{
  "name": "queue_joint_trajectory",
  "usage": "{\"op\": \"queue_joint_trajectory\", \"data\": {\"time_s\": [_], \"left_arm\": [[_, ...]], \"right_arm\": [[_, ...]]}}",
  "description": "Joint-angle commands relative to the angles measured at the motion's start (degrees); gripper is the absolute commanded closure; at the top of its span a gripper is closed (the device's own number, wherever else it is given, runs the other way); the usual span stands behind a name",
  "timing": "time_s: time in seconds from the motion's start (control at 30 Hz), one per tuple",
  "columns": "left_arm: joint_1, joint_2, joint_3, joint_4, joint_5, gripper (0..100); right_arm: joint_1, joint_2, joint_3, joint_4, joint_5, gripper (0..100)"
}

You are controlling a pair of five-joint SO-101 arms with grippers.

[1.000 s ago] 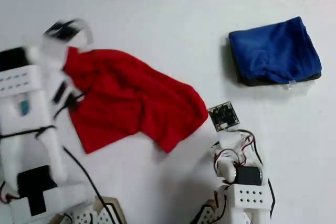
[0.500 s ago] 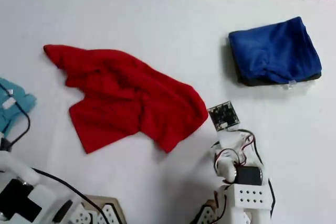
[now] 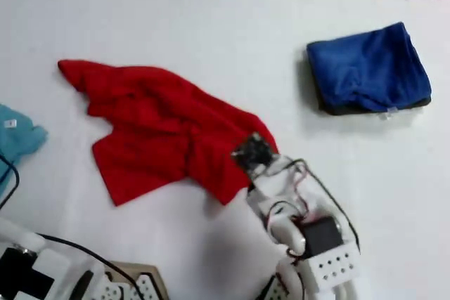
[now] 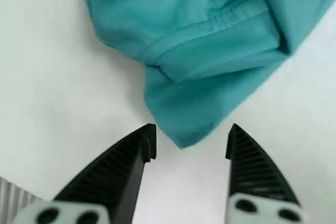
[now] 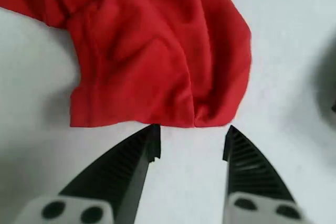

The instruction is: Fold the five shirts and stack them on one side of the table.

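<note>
A crumpled red shirt (image 3: 162, 131) lies spread left of the table's middle. At the back right a folded blue shirt (image 3: 369, 68) rests on a dark folded one (image 3: 351, 109). A teal shirt (image 3: 17, 138) pokes in at the left edge. In the right wrist view my right gripper (image 5: 191, 141) is open just short of the red shirt's (image 5: 157, 51) near hem, holding nothing. My left gripper (image 4: 191, 142) is open, with a corner of the teal shirt (image 4: 210, 40) reaching between its fingertips.
The right arm (image 3: 302, 230) stands at the front centre-right, its wrist board over the red shirt's right edge. The left arm's base (image 3: 28, 272) and cable sit at the front left. The white table (image 3: 232, 40) ends at the far edge.
The left arm let go of the red shirt's far-left corner and drew back to the front left, uncovering the teal shirt. The right arm swung left toward the red shirt's near edge.
</note>
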Motion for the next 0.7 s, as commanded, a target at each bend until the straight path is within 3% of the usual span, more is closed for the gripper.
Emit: {"op": "queue_joint_trajectory", "data": {"time_s": [0.0, 0.2, 0.47, 0.67], "left_arm": [[-0.26, -2.11, -1.27, 3.69, 0.35, 77], [-0.26, -2.02, -9.71, 12.4, 4.75, 77], [-1.85, -1.67, -16.13, 13.1, 4.75, 77], [-1.85, -1.67, -16.04, 12.84, 4.75, 77]], "right_arm": [[-3.38, 13.58, -8.26, -3.65, -2.37, 80.1], [-13.85, 40.66, -29.89, -4.09, -9.76, 80.1], [-22.9, 68.97, -59.87, -4.35, -20.84, 80.1], [-27.82, 89.19, -74.99, -3.3, -22.86, 80.1]]}}
